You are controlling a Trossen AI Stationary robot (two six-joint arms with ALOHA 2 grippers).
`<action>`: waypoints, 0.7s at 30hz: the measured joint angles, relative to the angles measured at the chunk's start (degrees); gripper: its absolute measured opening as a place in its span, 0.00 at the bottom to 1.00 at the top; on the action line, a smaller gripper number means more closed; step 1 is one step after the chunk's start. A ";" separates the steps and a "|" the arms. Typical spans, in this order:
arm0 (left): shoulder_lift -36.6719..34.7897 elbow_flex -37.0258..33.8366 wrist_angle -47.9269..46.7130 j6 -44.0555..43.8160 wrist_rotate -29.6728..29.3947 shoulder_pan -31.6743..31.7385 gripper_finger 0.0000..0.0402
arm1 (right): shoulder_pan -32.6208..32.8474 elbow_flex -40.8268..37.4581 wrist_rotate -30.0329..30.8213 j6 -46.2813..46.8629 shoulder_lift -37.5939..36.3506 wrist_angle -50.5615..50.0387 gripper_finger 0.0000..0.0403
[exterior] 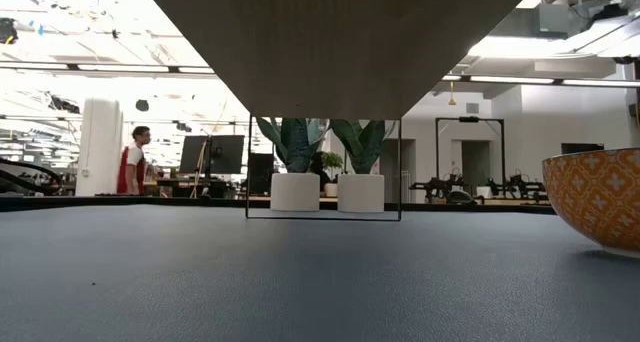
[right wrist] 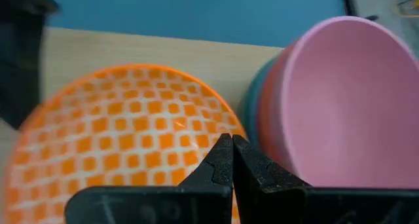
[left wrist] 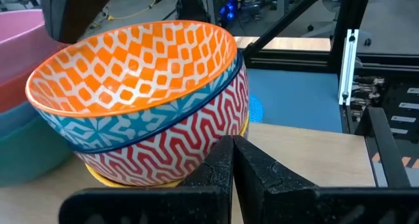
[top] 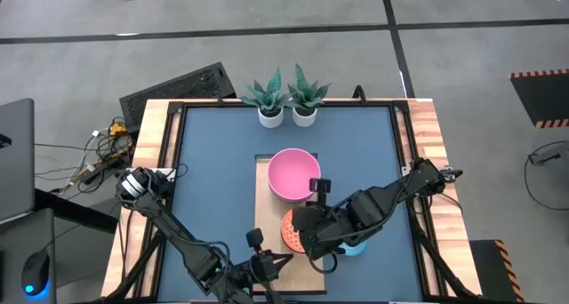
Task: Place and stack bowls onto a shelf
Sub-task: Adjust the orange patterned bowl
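From above, your right arm covers most of the orange bowl; only its 9 o'clock edge shows, and a blue bowl peeks out beneath the forearm. The low camera sits under the shelf, so it shows only the board's underside, the two white plant pots, a person far off, and an orange patterned bowl cut by the frame edge.

Your left wrist view fills in the rest: the orange bowl sits nested in a red-zigzag bowl with a yellow rim below, on the shelf, beside the pink bowl stacked on teal.

The right gripper hovers over the orange bowl's rim, fingers pressed together on nothing. The left gripper reaches in low from 8 o'clock, its fingers also together.
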 joint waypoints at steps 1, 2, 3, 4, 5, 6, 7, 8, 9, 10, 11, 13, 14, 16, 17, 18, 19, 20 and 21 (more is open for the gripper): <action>0.00 0.00 -0.13 -0.22 0.17 0.00 0.00 | 0.41 0.00 -1.13 0.18 -0.04 0.44 0.05; 0.00 0.00 -0.14 -0.32 0.17 0.00 0.00 | 1.14 0.00 -1.98 0.67 -0.19 0.42 0.05; 0.00 0.00 -0.14 -0.56 0.15 -0.18 0.00 | 2.03 0.00 -2.36 1.24 -0.30 0.21 0.05; -0.01 0.00 -0.14 -1.08 -0.17 -0.27 0.00 | 3.18 0.00 -2.34 1.92 -0.38 -0.03 0.05; -0.22 -0.02 -0.16 -1.53 -0.55 -0.48 0.00 | 4.47 0.00 -2.33 2.76 -0.55 -0.54 0.05; -0.53 -0.04 -0.26 -1.72 -0.96 -0.64 0.00 | 5.94 0.00 -2.23 3.75 -1.00 -1.48 0.05; -0.97 -0.04 -0.27 -1.74 -1.26 -0.79 0.00 | 7.49 -0.02 -1.84 5.23 -1.36 -2.20 0.05; -1.64 -0.04 -0.27 -1.79 -1.58 -0.94 0.00 | 8.69 -0.02 -1.23 6.75 -1.70 -2.52 0.05; -2.49 -0.04 -0.27 -1.81 -1.95 -1.16 0.00 | 10.03 0.00 -0.50 7.93 -2.14 -2.71 0.05; -3.30 -0.04 -0.20 -1.75 -2.37 -1.34 0.00 | 11.52 0.02 0.64 8.83 -2.50 -2.72 0.05; -4.19 -0.04 -0.14 -1.54 -2.71 -1.55 0.00 | 13.10 0.06 2.31 9.23 -2.56 -2.45 0.05; -5.95 -0.04 -0.38 -0.23 -3.36 -2.12 0.00 | 16.04 0.07 6.40 9.19 -2.13 -1.20 0.05; -6.75 -0.04 -0.47 0.67 -3.73 -2.36 0.00 | 17.18 0.07 8.62 9.04 -1.54 -0.02 0.05; -8.34 -0.04 -0.65 2.55 -5.09 -2.91 0.00 | 18.68 0.06 11.31 8.38 0.16 2.64 0.05; -9.09 -0.04 -0.91 3.64 -5.96 -3.23 0.00 | 18.87 0.02 11.70 7.91 1.04 3.84 0.05; -9.75 -0.02 -1.15 4.65 -6.57 -3.38 0.00 | 18.78 0.02 12.14 7.39 1.99 5.64 0.05; -10.33 -0.02 -1.49 5.40 -7.03 -3.49 0.00 | 18.43 0.02 12.58 6.97 2.93 7.22 0.05; -10.91 -0.02 -1.92 6.18 -7.36 -3.58 0.00 | 18.17 0.02 12.79 6.40 3.78 8.63 0.05; -11.40 -0.02 -2.33 6.76 -7.43 -3.66 0.00 | 17.92 -0.01 13.06 5.76 4.53 9.85 0.05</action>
